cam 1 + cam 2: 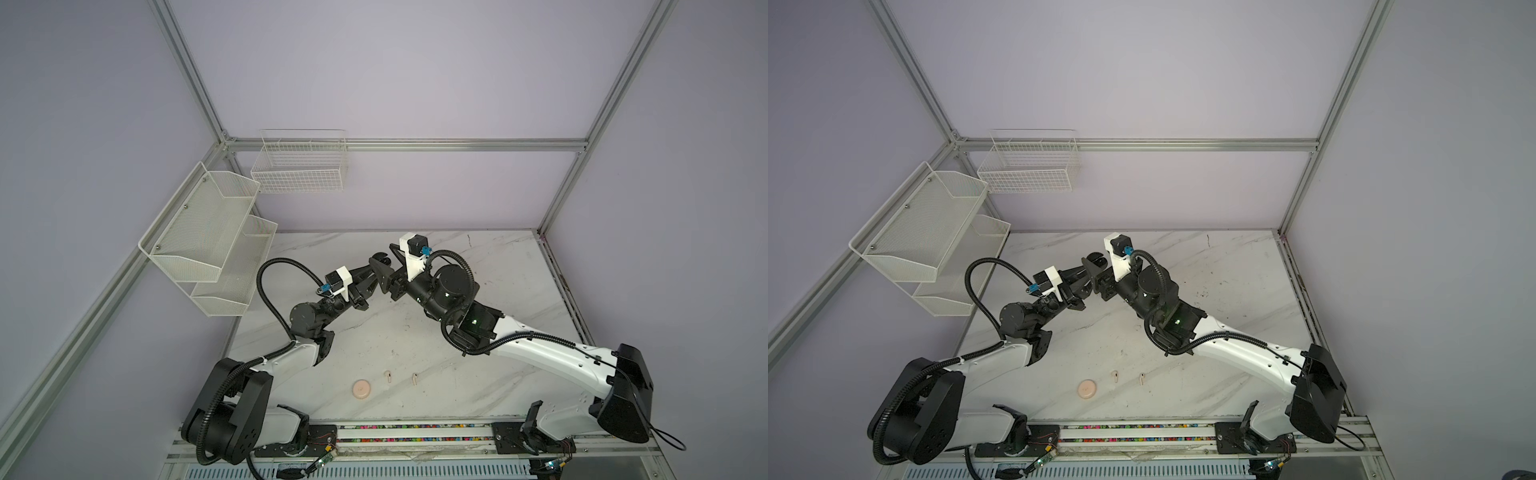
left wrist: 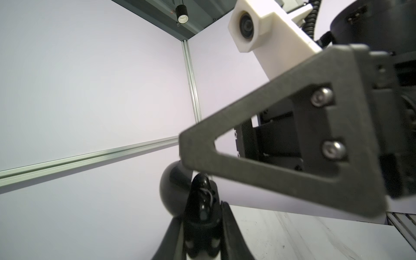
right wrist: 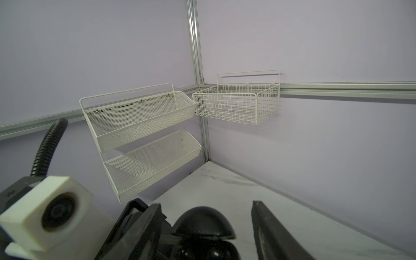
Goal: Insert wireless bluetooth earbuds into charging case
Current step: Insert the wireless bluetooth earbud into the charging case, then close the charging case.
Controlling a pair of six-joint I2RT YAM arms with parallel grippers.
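Note:
My left gripper (image 2: 201,211) is shut on an open black charging case (image 3: 202,222), held above the back middle of the table (image 1: 478,386). The case's domed lid (image 2: 173,191) stands up. Glossy black rounded heads (image 3: 184,253), which look like black earbuds, sit in its base. My right gripper (image 3: 206,206) is open, one finger on each side of the case without touching it. In both top views the two grippers (image 1: 376,270) (image 1: 1092,270) meet tip to tip. Two pinkish-cream earbuds (image 1: 388,376) (image 1: 414,378) lie loose near the table's front.
A closed round pale pink case (image 1: 362,389) lies left of the loose buds. A two-tier mesh shelf (image 1: 208,241) hangs on the left wall and a wire basket (image 1: 301,166) on the back wall. Both arms span the table's middle.

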